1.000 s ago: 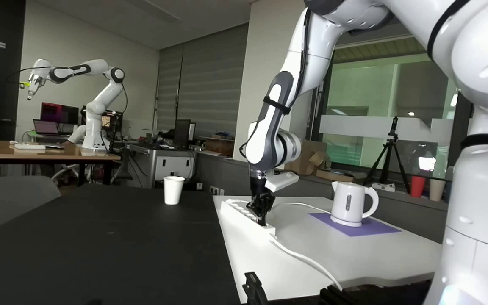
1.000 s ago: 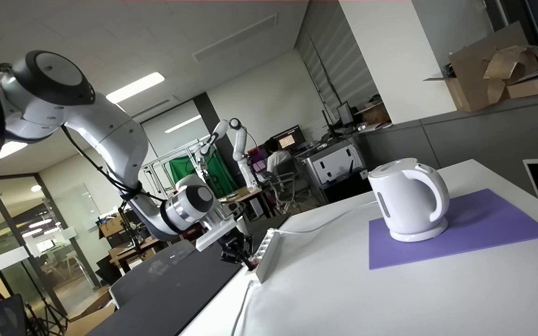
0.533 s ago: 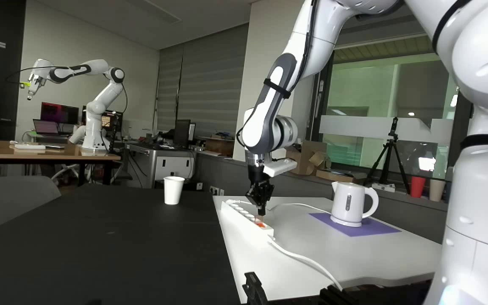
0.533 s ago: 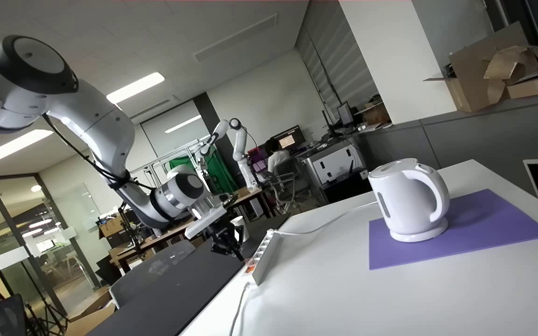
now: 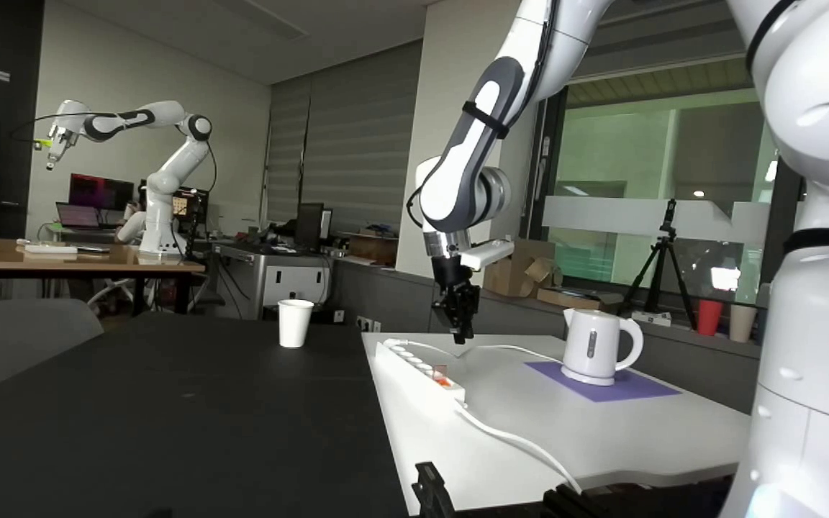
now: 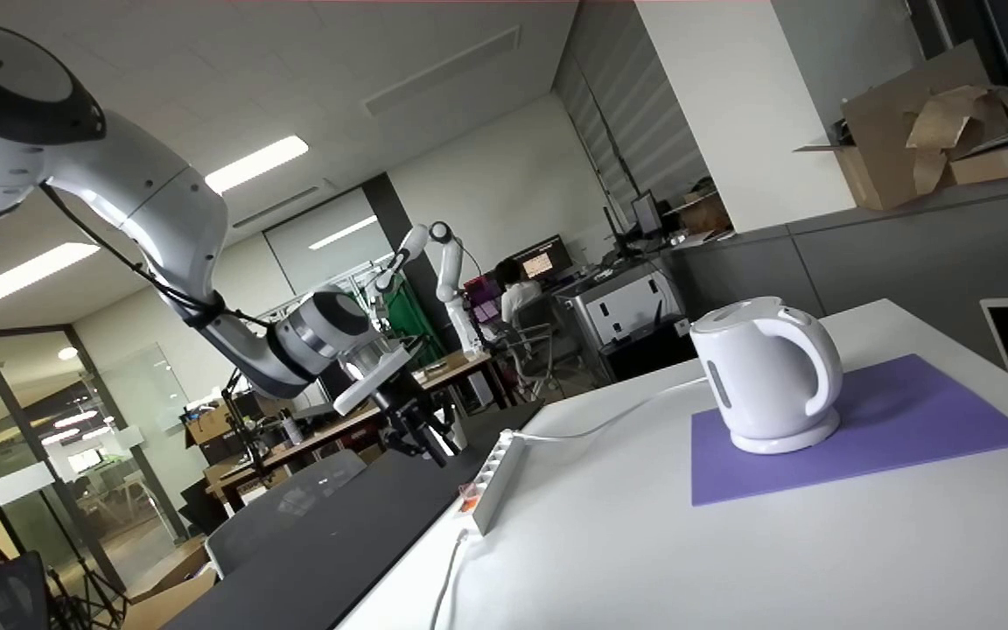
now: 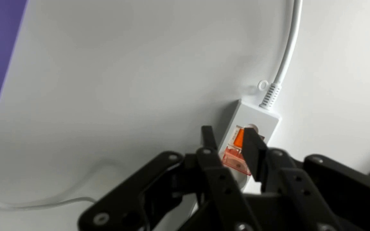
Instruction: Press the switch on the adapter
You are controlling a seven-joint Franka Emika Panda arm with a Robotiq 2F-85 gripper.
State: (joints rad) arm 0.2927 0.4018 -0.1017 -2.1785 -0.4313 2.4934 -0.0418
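Observation:
The adapter is a long white power strip lying on the white table in both exterior views (image 5: pixel 459 393) (image 6: pixel 502 484). Its orange switch (image 5: pixel 442 382) is at the near end, also in an exterior view (image 6: pixel 469 505) and the wrist view (image 7: pixel 238 138). A clear reddish flap (image 7: pixel 235 160) stands beside the switch. My gripper (image 5: pixel 463 338) hangs in the air above the strip, apart from it; it also shows in an exterior view (image 6: pixel 443 453). In the wrist view my gripper (image 7: pixel 225 134) has a gap between its fingers with nothing held. The right finger hides part of the switch.
A white kettle (image 5: pixel 591 345) stands on a purple mat (image 6: pixel 915 446) on the white table (image 6: pixel 609 551). White cords run from both ends of the strip. A white paper cup (image 5: pixel 294 324) stands on the black table (image 5: pixel 191 424) alongside.
My gripper has risen from the strip's switch end and moved away above it. The orange switch and flap, covered by the fingers before, now show in both exterior views.

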